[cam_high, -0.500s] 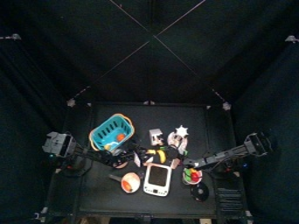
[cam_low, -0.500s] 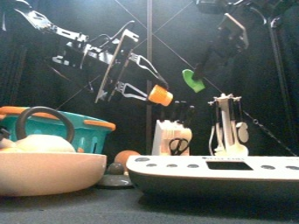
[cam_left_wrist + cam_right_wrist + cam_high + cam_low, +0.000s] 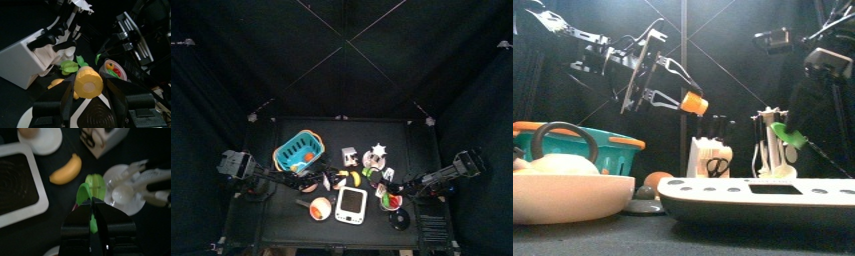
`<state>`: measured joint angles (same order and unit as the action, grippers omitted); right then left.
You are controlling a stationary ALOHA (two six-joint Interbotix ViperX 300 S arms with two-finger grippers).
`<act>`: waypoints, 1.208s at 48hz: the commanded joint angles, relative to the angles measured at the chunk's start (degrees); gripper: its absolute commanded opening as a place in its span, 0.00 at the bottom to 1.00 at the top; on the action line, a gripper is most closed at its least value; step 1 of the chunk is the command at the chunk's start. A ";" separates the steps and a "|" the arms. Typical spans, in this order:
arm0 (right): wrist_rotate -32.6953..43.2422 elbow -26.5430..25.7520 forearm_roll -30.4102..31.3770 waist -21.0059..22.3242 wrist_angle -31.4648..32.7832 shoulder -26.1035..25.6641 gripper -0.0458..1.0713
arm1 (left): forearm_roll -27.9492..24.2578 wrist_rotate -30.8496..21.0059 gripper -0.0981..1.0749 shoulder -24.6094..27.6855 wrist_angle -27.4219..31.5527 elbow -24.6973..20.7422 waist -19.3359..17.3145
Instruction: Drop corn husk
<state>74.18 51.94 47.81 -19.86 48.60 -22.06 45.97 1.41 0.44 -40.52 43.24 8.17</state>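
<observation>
The right gripper [image 3: 93, 210] has its fingers pinching a green corn husk [image 3: 90, 190]. The husk is a short, broad, curved piece, and it is held at the fingertips. In the front view the husk [image 3: 790, 135] hangs in the air at about 3 o'clock, beside a white rack [image 3: 770, 140] that stands on the table [image 3: 409, 140]. It has not been dropped yet.

The left gripper [image 3: 88, 97] has its fingers pressed on a yellow corn cob [image 3: 87, 82]. The cob points away from the fingers, lengthwise. In the front view the cob [image 3: 694, 101] is held high near the middle, well apart from the husk. So the husk looks pulled off the cob already, and the right arm is the one that must let go.

Below the husk in the right wrist view are a banana [image 3: 65, 172] and the white rack [image 3: 130, 185], with a white toy stove off to the side. I think the husk could land on the rack or the banana if the fingers spread here.

A teal basket [image 3: 298, 150] sits at about 8 o'clock in the top view. A cream bowl [image 3: 567, 195] is close at the front.
</observation>
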 commanded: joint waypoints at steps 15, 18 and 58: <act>-0.26 4.57 -9.23 4.04 0.09 -0.97 0.55 | -0.88 0.00 0.68 -6.50 -0.18 3.96 -0.26; -0.62 5.27 -8.96 4.92 -0.18 -0.97 0.62 | -0.88 0.00 0.68 -6.77 -0.18 4.13 -0.26; -0.88 5.01 -5.98 6.24 -0.26 -2.20 0.88 | -1.49 0.00 0.68 -9.67 -0.18 6.50 -0.35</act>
<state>73.21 58.36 41.57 -13.36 48.34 -23.38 44.65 1.32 -8.44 -40.52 50.27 8.00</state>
